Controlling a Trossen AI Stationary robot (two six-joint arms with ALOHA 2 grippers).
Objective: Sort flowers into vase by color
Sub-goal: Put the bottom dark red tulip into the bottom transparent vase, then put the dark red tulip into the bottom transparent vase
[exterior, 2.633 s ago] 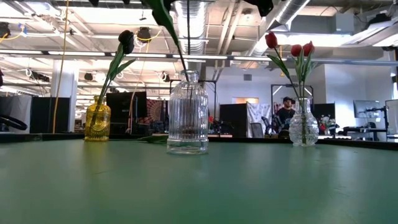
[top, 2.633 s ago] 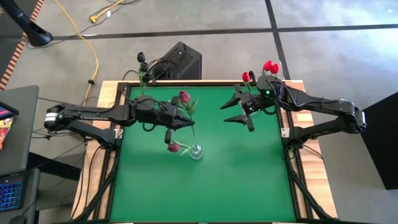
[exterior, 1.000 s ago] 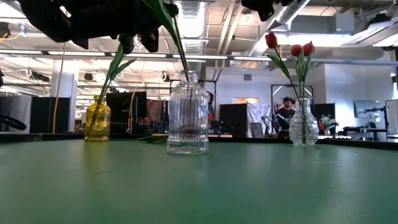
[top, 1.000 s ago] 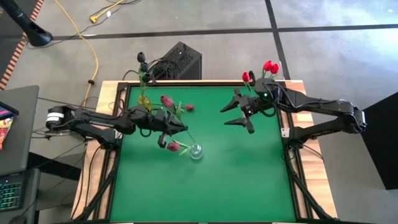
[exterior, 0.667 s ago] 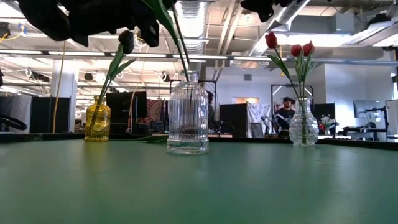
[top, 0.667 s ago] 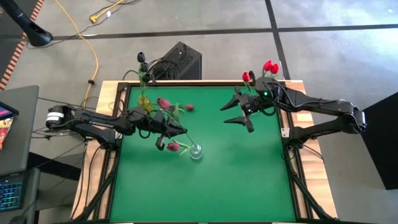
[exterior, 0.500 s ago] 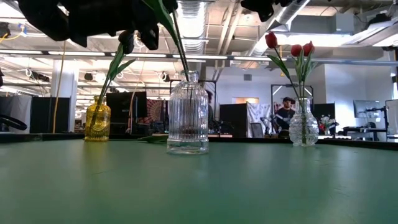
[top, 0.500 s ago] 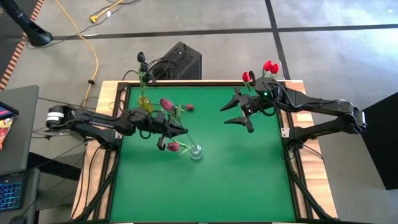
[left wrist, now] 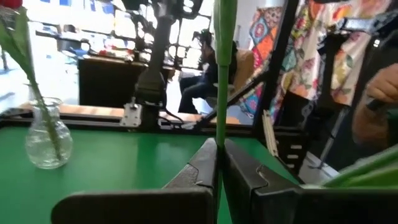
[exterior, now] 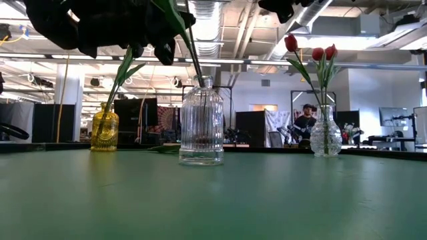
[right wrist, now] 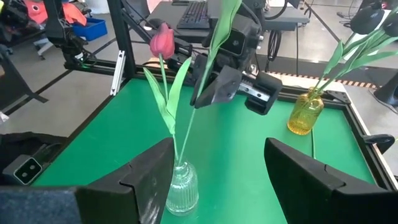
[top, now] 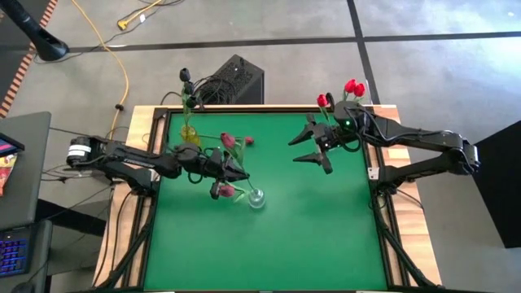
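Observation:
My left gripper (top: 241, 172) is over the table's middle left, shut on the green stem of a crimson tulip (top: 229, 140). That stem slants down to the mouth of a clear ribbed vase (top: 256, 198); whether its end is inside I cannot tell. A pink tulip (right wrist: 163, 37) stands in that vase. Another tulip (top: 247, 140) lies flat on the table near the far edge. A yellow vase (top: 189, 134) holds dark tulips at the far left. A clear vase (exterior: 325, 137) holds red tulips at the far right. My right gripper (top: 313, 148) hovers open near it. My left gripper pinches the tulip's stem about midway along it (left wrist: 217, 134) between its two fingers. The fingers (right wrist: 214, 87) lie level, coming from the table's left, across the stem. The tulip stands steeply tilted, head above the fingers, lower stem running down toward the clear ribbed vase.
A black box (top: 236, 77) and cables sit beyond the table's far edge. Open green surface (top: 309, 236) stretches over the near half of the table. People sit in the room behind.
My left gripper has sunk slightly, still shut on the stem. The held tulip's head has swung a little toward the table's right and near side. The right arm has kept still.

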